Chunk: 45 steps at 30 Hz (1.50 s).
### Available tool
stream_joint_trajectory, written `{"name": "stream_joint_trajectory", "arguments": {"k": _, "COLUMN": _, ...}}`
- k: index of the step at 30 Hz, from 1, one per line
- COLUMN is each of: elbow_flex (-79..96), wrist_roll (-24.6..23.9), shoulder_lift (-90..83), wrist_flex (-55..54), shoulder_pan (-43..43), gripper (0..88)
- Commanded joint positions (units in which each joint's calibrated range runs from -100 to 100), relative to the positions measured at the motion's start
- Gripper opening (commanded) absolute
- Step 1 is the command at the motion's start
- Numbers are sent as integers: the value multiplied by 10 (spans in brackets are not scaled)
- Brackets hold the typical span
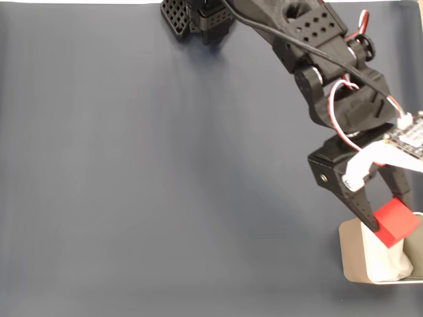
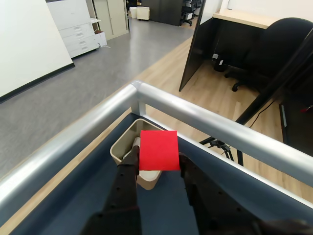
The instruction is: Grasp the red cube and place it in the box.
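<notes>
Currently the fingers (image 1: 390, 221) are closed on the red cube (image 1: 397, 221), which hangs above the near wall of the box (image 1: 350, 254) at the bench (image 1: 132, 165) corner. Risk: released here, the cube may strike the rim and tumble outside.

Matte black printed arm (image 1: 330, 79) (perforated panels), red-and-white wires, one black cable, tapered jaws.

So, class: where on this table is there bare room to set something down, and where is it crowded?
Free: the dark mat left of the arm, from the top edge down. Crowded: the fixed view's lower right, where the tool holds the red cube over the box.
</notes>
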Motion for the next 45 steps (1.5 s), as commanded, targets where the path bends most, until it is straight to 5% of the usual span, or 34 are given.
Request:
{"name": "stream_joint_trajectory", "arguments": {"k": 1, "elbow_flex": -63, "wrist_roll": -4, "shoulder_lift": 17, "wrist_flex": 2, "shoulder_pan": -9, "gripper": 25}}
{"name": "stream_joint_trajectory", "arguments": {"k": 45, "elbow_flex": -184, "wrist_roll": -25, "shoulder_lift": 167, "wrist_flex": -15, "shoulder_pan": -2, "gripper": 12}}
